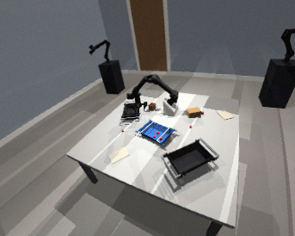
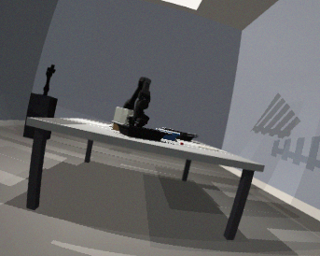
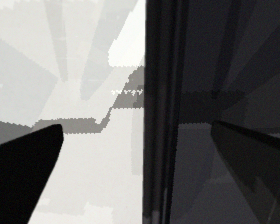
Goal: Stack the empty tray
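Observation:
The loaded blue tray (image 1: pixel 150 125) (image 2: pixel 171 135) with small red blocks (image 1: pixel 156 133) stands at the table's middle. Pale wire bars show at its two ends; I cannot tell exactly how they lie. A black empty tray (image 1: pixel 129 113) (image 3: pixel 227 75) lies at the far left of the table. My gripper (image 1: pixel 137 106) (image 2: pixel 137 122) (image 3: pixel 138 129) is open and empty, low over this tray. In the wrist view its fingers straddle the tray's dark side wall (image 3: pixel 159 100), one finger over the white table, the other inside the tray.
A second black tray (image 1: pixel 204 160), with its wire bars swung out, lies at the front right. A small brown box (image 1: pixel 152 105), a white block (image 1: pixel 169 108) (image 2: pixel 122 114) and an orange-brown box (image 1: pixel 193 112) stand at the back. Tan cards (image 1: pixel 119 154) (image 1: pixel 224 114) lie flat.

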`<state>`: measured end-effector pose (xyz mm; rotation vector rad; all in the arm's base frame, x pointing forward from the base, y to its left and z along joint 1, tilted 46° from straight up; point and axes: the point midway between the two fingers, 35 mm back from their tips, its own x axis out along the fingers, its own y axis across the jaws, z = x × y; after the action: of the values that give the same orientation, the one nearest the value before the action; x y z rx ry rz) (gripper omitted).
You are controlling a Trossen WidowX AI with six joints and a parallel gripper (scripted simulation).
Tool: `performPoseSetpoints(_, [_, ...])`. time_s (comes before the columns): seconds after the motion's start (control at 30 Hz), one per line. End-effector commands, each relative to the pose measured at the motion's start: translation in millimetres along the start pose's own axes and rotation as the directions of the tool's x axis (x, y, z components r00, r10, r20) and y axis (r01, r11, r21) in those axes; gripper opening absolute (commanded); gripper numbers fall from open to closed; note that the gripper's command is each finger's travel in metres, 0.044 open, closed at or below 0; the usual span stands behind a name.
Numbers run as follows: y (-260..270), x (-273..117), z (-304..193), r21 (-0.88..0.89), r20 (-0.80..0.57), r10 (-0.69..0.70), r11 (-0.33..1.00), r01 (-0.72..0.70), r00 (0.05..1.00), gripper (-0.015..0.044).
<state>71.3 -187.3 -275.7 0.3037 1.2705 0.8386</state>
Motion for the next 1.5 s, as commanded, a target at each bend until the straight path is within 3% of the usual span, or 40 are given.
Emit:
performPoseSetpoints(0.0, [-0.2, 4.1, 0.9, 0.005, 0.003, -0.005, 1.000, 0.005, 1.000, 0.0440])
performPoseSetpoints(0.47, [-0.2, 4.1, 0.9, 0.005, 0.003, -0.005, 1.000, 0.005, 1.000, 0.0235])
performPoseSetpoints(1.47, [-0.2, 4.1, 0.9, 0.005, 0.003, -0.005, 1.000, 0.005, 1.000, 0.0035])
